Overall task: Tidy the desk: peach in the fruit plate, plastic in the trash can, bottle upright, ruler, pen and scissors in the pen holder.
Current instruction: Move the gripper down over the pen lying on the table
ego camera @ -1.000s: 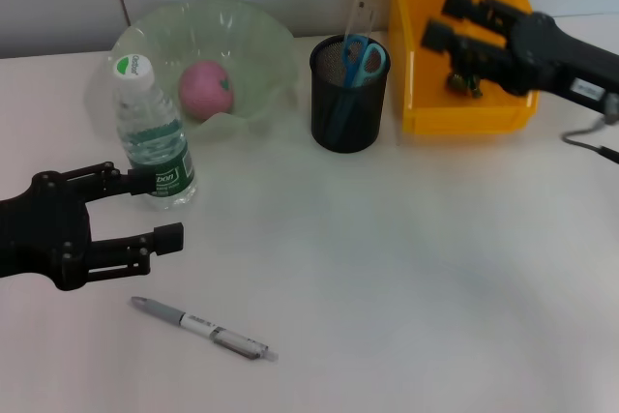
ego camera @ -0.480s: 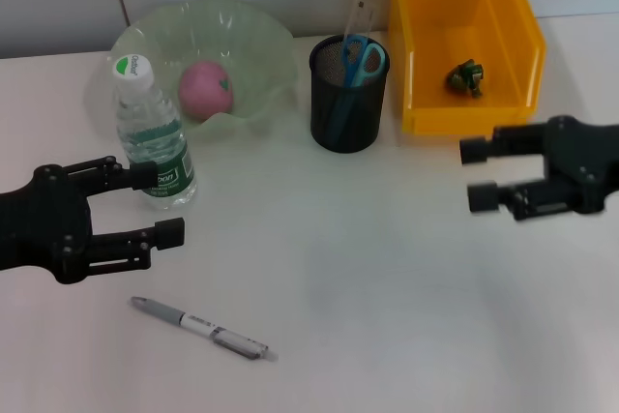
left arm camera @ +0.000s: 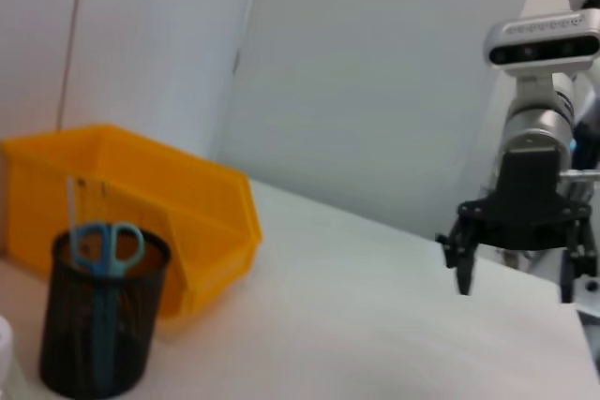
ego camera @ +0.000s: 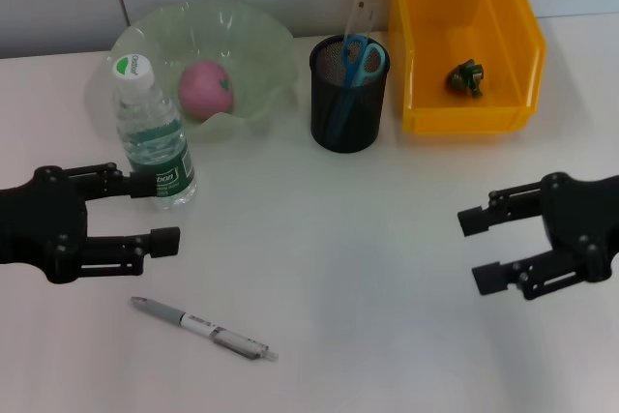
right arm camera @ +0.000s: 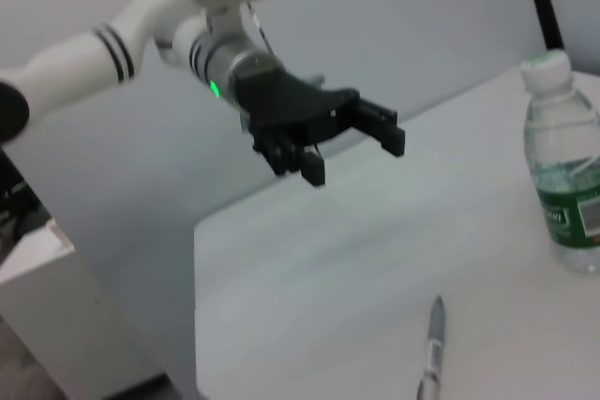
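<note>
The grey-barrelled pen (ego camera: 204, 328) is left lying flat on the plain white desk (ego camera: 348, 239) at near left, the only item judged still to be stowed. The black left gripper (ego camera: 145, 210) is held with fingers spread and empty just beyond it, beside the upright clear water bottle (ego camera: 151, 138). The black right gripper (ego camera: 488, 250), likewise released and empty, is kept at near right. The black mesh pen holder (ego camera: 348, 94) stands far centre, already holding the blue-handled scissors (ego camera: 362, 58).
</note>
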Available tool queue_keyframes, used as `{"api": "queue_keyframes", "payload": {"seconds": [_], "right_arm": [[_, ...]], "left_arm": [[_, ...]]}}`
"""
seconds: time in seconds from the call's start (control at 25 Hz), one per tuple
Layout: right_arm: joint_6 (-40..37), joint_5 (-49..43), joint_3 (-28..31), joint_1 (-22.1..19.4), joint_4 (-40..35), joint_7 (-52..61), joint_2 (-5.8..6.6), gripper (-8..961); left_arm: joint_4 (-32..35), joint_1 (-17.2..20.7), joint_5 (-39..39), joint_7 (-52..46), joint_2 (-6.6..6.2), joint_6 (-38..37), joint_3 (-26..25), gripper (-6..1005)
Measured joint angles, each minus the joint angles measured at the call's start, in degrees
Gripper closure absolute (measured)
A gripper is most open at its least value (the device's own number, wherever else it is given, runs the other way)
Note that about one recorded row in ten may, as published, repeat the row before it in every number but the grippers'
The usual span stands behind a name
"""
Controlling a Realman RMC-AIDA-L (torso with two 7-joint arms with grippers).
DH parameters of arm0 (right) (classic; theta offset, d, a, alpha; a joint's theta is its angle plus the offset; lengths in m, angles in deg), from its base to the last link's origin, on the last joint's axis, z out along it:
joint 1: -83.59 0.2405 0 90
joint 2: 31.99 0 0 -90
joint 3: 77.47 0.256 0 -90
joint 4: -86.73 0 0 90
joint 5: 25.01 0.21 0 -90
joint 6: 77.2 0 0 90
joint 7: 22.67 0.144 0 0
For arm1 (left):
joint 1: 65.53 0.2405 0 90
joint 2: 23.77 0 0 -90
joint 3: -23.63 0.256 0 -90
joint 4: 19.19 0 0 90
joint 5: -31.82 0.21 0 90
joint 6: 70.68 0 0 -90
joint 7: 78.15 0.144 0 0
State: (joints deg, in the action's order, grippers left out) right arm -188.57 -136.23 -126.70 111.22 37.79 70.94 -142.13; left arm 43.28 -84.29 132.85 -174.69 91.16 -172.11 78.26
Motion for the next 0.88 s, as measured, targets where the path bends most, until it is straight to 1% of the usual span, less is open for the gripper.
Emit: {"api": "queue_keyframes", "payload": {"seconds": [0.04, 0.08, 0.12, 0.16, 0.2, 0.24, 0.32, 0.36, 0.4, 0.44, 0.48, 0.52, 0.56, 0.6, 0.68, 0.72, 0.76, 0.88], "right_arm": [[0.0, 0.0, 0.0, 0.0, 0.0, 0.0, 0.0, 187], [0.47, -0.93, 0.04, -0.13, -0.65, -0.91, -0.54, 188], [0.95, -1.66, 0.05, -0.24, -1.13, -1.72, -1.05, 188], [1.48, -2.43, 0.07, -0.36, -1.75, -2.35, -1.56, 189], [2.37, -4.35, 0.07, -0.53, -3.14, -3.57, -2.62, 190], [2.37, -4.35, 0.07, -0.53, -3.14, -3.57, -2.62, 191], [2.76, -6.04, 0.03, -0.31, -4.21, -3.97, -3.36, 192], [2.77, -6.55, -0.06, -0.07, -4.46, -3.97, -3.5, 192], [2.66, -6.91, -0.13, 0.32, -4.86, -3.96, -3.58, 192], [2.66, -6.91, -0.13, 0.32, -4.86, -3.96, -3.58, 192], [2.53, -6.91, -0.14, 0.39, -5.07, -3.96, -3.58, 192], [2.34, -6.87, -0.09, 0.44, -5.31, -3.87, -3.58, 192], [2.1, -6.76, 0.01, 0.47, -5.53, -3.78, -3.58, 192], [1.64, -6.55, 0.07, 0.59, -5.79, -3.63, -3.56, 192], [1.51, -6.55, 0.08, 0.73, -5.87, -3.51, -3.53, 191], [1.46, -6.57, 0.08, 0.88, -5.91, -3.34, -3.48, 191], [1.5, -6.62, 0.09, 0.99, -5.8, -3.16, -3.42, 191], [2.34, -6.58, 0.76, 1.17, -5.51, -2.88, -3.35, 191]], "left_arm": [[-0.03, -0.87, 0.89, -1.09, -0.18, -0.7, -0.08, 190], [-0.19, -2.04, 2.16, -2.43, -0.42, -1.51, -0.12, 190], [-0.19, -2.04, 2.16, -2.43, -0.42, -1.51, -0.12, 190], [-0.3, -2.91, 3.07, -3.44, -0.57, -2.03, -0.13, 190], [-0.4, -4.08, 4.58, -5.03, -0.7, -2.89, -0.15, 190], [-0.4, -4.08, 4.58, -5.03, -0.7, -2.89, -0.15, 190], [-0.36, -5.31, 5.74, -6.97, -0.98, -4.26, -0.19, 191], [-0.17, -5.87, 6.05, -7.87, -1.15, -5.02, -0.23, 191], [0.56, -6.94, 6.29, -9.48, -1.59, -6.45, -0.18, 191], [0.56, -6.94, 6.29, -9.48, -1.59, -6.45, -0.18, 191], [1.51, -8.06, 6.6, -10.62, -2.2, -7.71, 0.05, 191], [1.51, -8.06, 6.6, -10.62, -2.2, -7.71, 0.05, 191], [2.03, -8.79, 7.09, -11.05, -2.53, -8.45, 0.2, 191], [3.03, -10.93, 9.2, -11.29, -2.99, -10.01, 0.32, 191], [3.97, -13.28, 12.16, -10.78, -3.18, -11.1, 0.48, 191], [3.97, -13.28, 12.16, -10.78, -3.18, -11.1, 0.48, 190], [4.4, -14.47, 13.85, -10.28, -3.2, -11.44, 0.7, 190], [5.97, -18.13, 19.4, -8.2, -2.81, -11.96, 2.21, 190]]}}
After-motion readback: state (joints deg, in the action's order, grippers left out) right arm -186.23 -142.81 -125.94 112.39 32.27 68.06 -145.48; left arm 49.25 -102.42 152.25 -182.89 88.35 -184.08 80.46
